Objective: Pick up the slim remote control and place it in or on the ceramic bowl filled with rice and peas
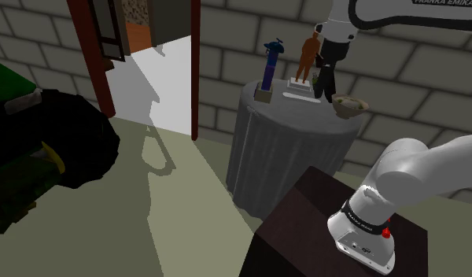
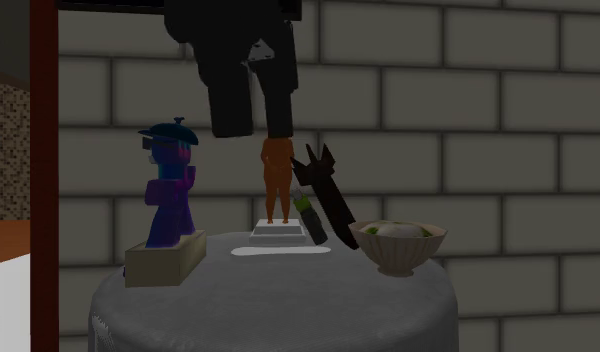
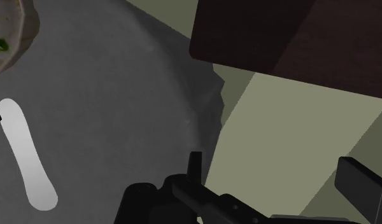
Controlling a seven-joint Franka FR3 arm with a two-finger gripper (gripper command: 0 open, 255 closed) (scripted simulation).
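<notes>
pale ceramic bowl (image 2: 398,256) filled with rice and peas (image 2: 393,230), slim white remote (image 2: 278,250) laid nearby on grey table (image 2: 288,295), black gripper (image 2: 256,128) spread empty

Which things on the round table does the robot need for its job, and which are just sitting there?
Needed: slim white remote, bowl of rice and peas, tool.
Just sitting there: blue figure, orange figure, dark leaning thing.
</notes>
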